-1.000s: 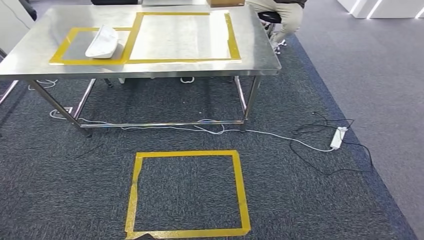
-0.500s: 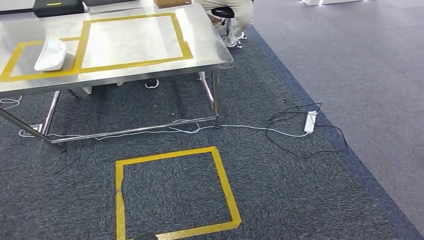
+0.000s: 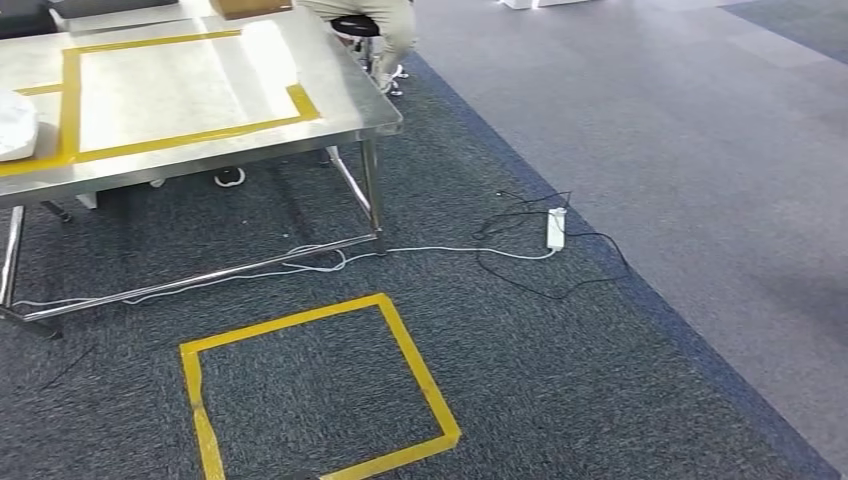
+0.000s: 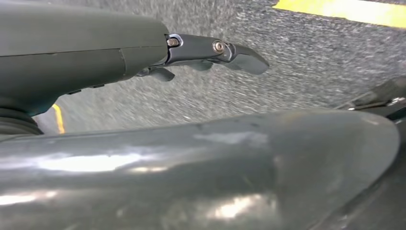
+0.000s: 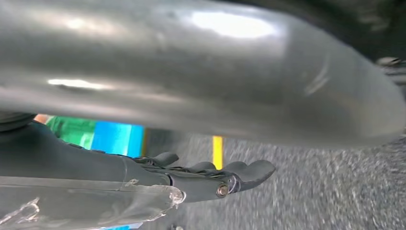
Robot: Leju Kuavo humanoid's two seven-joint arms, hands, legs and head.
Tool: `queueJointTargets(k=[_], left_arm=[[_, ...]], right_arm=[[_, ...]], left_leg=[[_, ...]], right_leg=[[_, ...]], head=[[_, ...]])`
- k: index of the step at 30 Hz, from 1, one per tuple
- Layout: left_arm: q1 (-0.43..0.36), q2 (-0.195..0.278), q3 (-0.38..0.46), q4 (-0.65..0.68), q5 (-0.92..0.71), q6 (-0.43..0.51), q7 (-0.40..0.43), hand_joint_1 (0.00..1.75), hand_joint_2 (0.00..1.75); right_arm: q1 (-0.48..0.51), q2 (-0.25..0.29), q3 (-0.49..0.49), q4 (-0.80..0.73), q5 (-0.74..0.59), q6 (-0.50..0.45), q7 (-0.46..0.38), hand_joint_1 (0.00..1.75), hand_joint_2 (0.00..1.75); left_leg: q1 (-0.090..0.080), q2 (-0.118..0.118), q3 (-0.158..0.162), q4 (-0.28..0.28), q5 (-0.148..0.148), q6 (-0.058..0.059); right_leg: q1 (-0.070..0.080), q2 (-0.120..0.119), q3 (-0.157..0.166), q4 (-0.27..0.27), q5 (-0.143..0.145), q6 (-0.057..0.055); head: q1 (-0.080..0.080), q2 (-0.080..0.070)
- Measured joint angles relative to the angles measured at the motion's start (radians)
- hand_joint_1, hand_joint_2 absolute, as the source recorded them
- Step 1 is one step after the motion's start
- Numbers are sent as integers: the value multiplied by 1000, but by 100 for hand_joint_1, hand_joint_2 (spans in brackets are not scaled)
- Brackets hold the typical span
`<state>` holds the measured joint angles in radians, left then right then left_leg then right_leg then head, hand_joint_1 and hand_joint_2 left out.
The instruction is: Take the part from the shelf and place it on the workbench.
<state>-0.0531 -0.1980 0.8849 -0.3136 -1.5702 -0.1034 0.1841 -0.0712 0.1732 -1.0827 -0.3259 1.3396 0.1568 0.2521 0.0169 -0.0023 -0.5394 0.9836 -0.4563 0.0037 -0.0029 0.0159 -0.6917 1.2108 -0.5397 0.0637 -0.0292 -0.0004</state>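
Fingers (image 4: 239, 52) of the left hand (image 4: 119, 62) lie nearly straight with nothing between them, so I read that hand as empty and spread. The right hand (image 5: 158, 179) looks much the same: its fingers (image 5: 249, 172) reach out over the carpet and grip nothing.

Since a second ago the whole head view has swung: the bench (image 3: 340, 105) has slid to the upper left, the tape square (image 3: 420, 375) on the carpet sits lower and to the left, and more bare grey floor has opened on the right. That is my camera turning to the right, not the things moving. I take it the robot is turning away from the bench, probably toward the shelf, which I cannot see yet.

A white part (image 3: 15, 125) rests on the bench at the picture's left edge, inside a taped yellow frame. Whether it is the part I am after or one from a past run, I cannot tell.

Both arms hang low beside the body, with the wrist cameras looking down at the carpet and blurred by motion. A person sits on a stool (image 3: 355, 25) beyond the bench, and a power strip (image 3: 553, 228) with its cables lies on the floor to the right.
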Motion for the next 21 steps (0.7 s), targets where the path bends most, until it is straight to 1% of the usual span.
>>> queueJointTargets(k=[1, 2, 3, 4, 5, 6, 7, 8, 10, 11, 12, 13, 14, 15, 16, 17, 18, 19, 20, 21], left_arm=[[2, -1, -3, 0, 0, 0, 1, 0, 0], [2, -1, -7, 1, 0, 0, 2, 0, 0], [2, -2, -10, 1, 0, 0, 2, 0, 0], [0, -3, -13, 1, 0, 0, 2, 0, 0], [-1, -4, -15, 1, 0, 1, 2, 0, 0], [-2, -6, -16, 1, 0, 2, 2, 0, 0], [-2, -7, -16, 1, 0, 2, 2, 0, 0], [-3, -8, -16, 1, 0, 3, 2, 0, 0], [-5, -9, -16, 2, 1, 4, 2, 0, 0], [-6, -10, -16, 2, 2, 5, 1, 0, 0], [-6, -10, -16, 2, 2, 5, 0, 0, 0], [-6, -10, -15, 2, 2, 5, -2, 0, 0], [-5, -10, -15, 2, 2, 5, -3, 0, 0], [-3, -9, -14, 2, 1, 5, -4, 0, 0], [-1, -8, -14, 2, 1, 5, -4, 0, 0], [1, -8, -13, 2, 1, 6, -3, 0, 0], [2, -7, -12, 2, 1, 7, -2, 0, 0], [2, -6, -11, 2, 1, 8, -1, 0, 0], [2, -5, -10, 2, 1, 10, 0, 0, 0], [2, -4, -10, 2, 1, 10, 0, 0, 0]], right_arm=[[-1, 0, -5, 0, -4, -2, 1, 0, 0], [0, 0, -10, 0, -7, -2, 2, 0, 0], [2, 0, -14, -1, -9, -3, 2, 0, 0], [3, 0, -18, -1, -9, -4, 3, 0, 0], [3, -1, -20, -2, -9, -6, 3, 0, 0], [2, -2, -22, -3, -9, -7, 2, 0, 0], [0, -2, -23, -4, -8, -8, 0, 0, 0], [-1, -3, -24, -5, -9, -5, -5, 0, 0], [0, -4, -26, -5, -10, 4, -19, 0, 0], [1, -6, -28, -5, -9, 7, -26, 0, 0], [2, -7, -29, -5, -6, 9, -31, 0, 0], [1, -7, -29, -5, 1, 8, -33, 0, 0], [0, -7, -29, -5, 9, 8, -34, 0, 0], [-1, -7, -29, -5, 17, 6, -34, 0, 0], [-1, -7, -29, -5, 23, 4, -33, 0, 0], [0, -7, -29, -5, 27, 2, -32, 0, 0], [1, -7, -29, -5, 31, 0, -30, 0, 0], [2, -7, -29, -5, 34, -1, -29, 0, 0], [2, -7, -29, -4, 37, -1, -28, 0, 0], [1, -7, -29, -5, 38, -1, -28, 0, 0]], left_leg=[[-2, 16, 0, 0, -1, 1], [-3, 31, 0, 0, -1, 2], [-4, 43, 1, 0, -2, 2], [-4, 55, 3, 0, -3, 1], [-5, 65, 6, 1, -5, -2], [-8, 75, 8, 1, -7, -6], [-11, 83, 11, 2, -9, -10], [-13, 91, 12, 3, -10, -15], [-13, 106, 15, 1, -10, -25], [-12, 100, 15, 2, -15, -31], [-10, 83, 10, 17, -29, -36], [-9, 60, -5, 52, -54, -40], [-8, 35, -31, 110, -88, -42], [-8, 19, -65, 181, -122, -43], [-8, 11, -97, 245, -146, -43], [-8, 7, -117, 283, -151, -43], [-8, 5, -120, 283, -135, -43], [-7, 1, -104, 246, -102, -42], [-4, -14, -74, 181, -63, -43], [0, -42, -41, 110, -32, -45]], right_leg=[[-1, -7, -26, 58, -23, 2], [-2, -10, -35, 86, -28, 3], [-3, -12, -24, 71, -13, 2], [-3, -18, 8, 18, 16, 1], [-1, -36, 52, -57, 49, -3], [1, -56, 91, -127, 73, -7], [4, -69, 117, -175, 88, -12], [7, -78, 128, -198, 93, -17], [9, -60, 124, -202, 96, -28], [8, -50, 123, -205, 99, -34], [6, -40, 123, -209, 103, -41], [3, -29, 124, -212, 107, -47], [2, -18, 122, -214, 110, -51], [1, -6, 119, -214, 112, -54], [1, 8, 117, -214, 113, -54], [1, 22, 116, -214, 114, -54], [0, 36, 116, -213, 115, -53], [-1, 51, 116, -213, 117, -50], [-3, 66, 116, -212, 118, -46], [-3, 80, 114, -208, 118, -41]], head=[[0, 0], [0, 0], [0, 0], [1, 0], [1, 0], [1, 0], [1, 0], [1, 0], [0, 0], [0, 0], [-1, 0], [-3, 0], [-6, 0], [-7, 0], [-8, 0], [-8, 0], [-8, 0], [-8, 0], [-8, 0], [-9, 0]])
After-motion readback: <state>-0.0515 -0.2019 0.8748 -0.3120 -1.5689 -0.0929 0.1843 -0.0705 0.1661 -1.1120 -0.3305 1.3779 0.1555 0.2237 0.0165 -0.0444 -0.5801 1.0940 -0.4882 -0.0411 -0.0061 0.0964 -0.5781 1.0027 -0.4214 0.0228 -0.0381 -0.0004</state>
